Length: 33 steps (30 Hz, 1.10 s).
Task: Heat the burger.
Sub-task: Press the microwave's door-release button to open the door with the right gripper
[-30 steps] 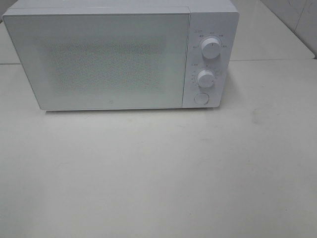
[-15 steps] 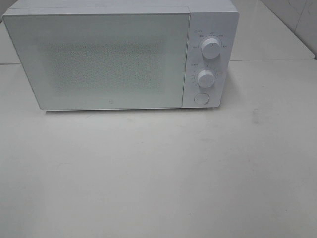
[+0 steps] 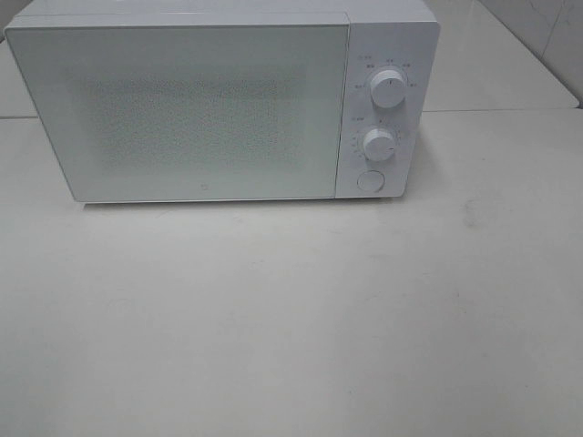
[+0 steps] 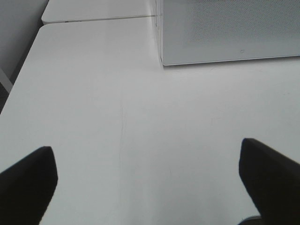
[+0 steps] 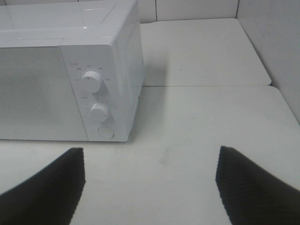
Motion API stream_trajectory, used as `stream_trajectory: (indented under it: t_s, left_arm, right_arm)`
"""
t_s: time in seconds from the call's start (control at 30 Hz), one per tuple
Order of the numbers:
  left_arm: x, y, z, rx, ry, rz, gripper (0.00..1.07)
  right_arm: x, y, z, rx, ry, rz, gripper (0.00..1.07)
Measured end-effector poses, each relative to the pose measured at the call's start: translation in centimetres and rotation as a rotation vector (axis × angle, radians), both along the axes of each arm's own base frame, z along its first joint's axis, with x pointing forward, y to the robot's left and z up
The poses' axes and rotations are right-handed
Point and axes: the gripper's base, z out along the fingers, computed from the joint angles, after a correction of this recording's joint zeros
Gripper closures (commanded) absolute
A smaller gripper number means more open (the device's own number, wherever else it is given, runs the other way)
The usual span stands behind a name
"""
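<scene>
White table (image 3: 291, 319) in front of me, matte, a few faint scuffs. A second white table (image 3: 492, 68) butts against its far edge, with a thin seam between them. A white microwave (image 3: 200, 109) stands at the back, door shut. Pale tiled wall (image 3: 551, 32) at my far right. Grey surface (image 4: 16, 33) past the left table edge; wall or floor, can't tell. Light soft and even, shadows weak.

The back of the table (image 3: 291, 319) is taken up by the microwave (image 3: 219, 100). Its door (image 3: 182, 114) is shut flat, so the cavity is closed off. Open tabletop is seen all along the front, and passage is offered on both flanks. The strip past the control panel (image 3: 381, 109) is bounded by the wall (image 5: 276, 51). Bare surface is framed between the spread fingers of the left gripper (image 4: 147, 164) and the right gripper (image 5: 150, 164).
</scene>
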Motion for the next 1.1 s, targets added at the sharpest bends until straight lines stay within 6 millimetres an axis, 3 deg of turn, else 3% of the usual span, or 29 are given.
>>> stream_trajectory:
  t_s: [0.7, 1.1]
  left_arm:
    - [0.0, 0.0, 0.0, 0.0, 0.0, 0.0, 0.09]
    - [0.0, 0.0, 0.0, 0.0, 0.0, 0.0, 0.09]
  right_arm:
    - [8.5, 0.5, -0.2, -0.043, -0.003, -0.008, 0.32]
    - [11.5, 0.8, -5.0, -0.026, -0.142, 0.0, 0.32]
